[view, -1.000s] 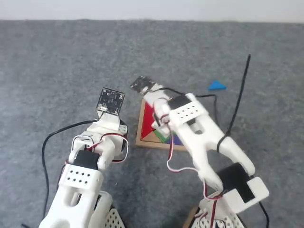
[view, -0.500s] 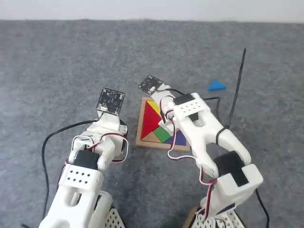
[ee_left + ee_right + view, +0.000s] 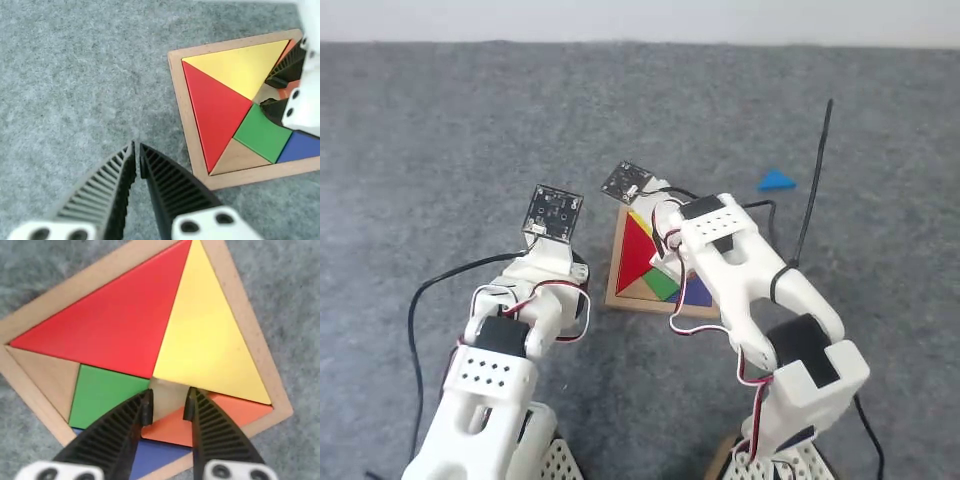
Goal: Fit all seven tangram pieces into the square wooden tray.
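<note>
Now | square wooden tray (image 3: 251, 335) | ribbed right tool (image 3: 169, 400) (parted) down at it

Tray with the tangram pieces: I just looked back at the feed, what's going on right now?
The right arm's tool is open down at the wooden tray, at a bare tan gap between the yellow piece, the green piece and the orange piece. The left arm's tool is shut above the carpet beside the tray, holding nothing. A small blue triangle lies on the carpet apart from the tray, so the puzzle is not yet complete.
</note>
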Controlling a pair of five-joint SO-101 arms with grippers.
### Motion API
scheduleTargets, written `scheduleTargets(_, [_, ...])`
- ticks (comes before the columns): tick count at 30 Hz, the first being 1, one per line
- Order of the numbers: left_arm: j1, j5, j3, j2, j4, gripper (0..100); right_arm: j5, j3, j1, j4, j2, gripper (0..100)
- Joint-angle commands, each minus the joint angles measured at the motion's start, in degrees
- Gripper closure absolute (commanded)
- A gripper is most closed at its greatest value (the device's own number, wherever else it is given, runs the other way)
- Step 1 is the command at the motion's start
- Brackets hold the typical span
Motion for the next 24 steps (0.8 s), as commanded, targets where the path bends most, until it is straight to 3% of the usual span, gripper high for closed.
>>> scheduleTargets(1, [-0.4, 0.4, -2.7, -1.6, -1.0, 99, 0.6, -3.0, 0.8, 3.2, -1.0, 83.9])
scheduleTargets(5, [-0.4, 0.4, -2.7, -1.6, -1.0, 99, 0.5, -8.3, 3.0, 12.1, -5.7, 84.0])
scheduleTargets(12, [-0.4, 0.4, -2.7, -1.6, -1.1, 99, -4.6, -22.5, 20.2, 14.8, -6.9, 83.6])
scheduleTargets(16, [-0.4, 0.4, -2.7, -1.6, -1.1, 99, 1.2, -32.4, 23.7, 15.3, 2.8, 83.6])
scheduleTargets(24, [-0.3, 0.4, -2.7, -1.6, -1.1, 99, 4.5, -62.7, 27.1, 20.1, 31.2, 83.6])
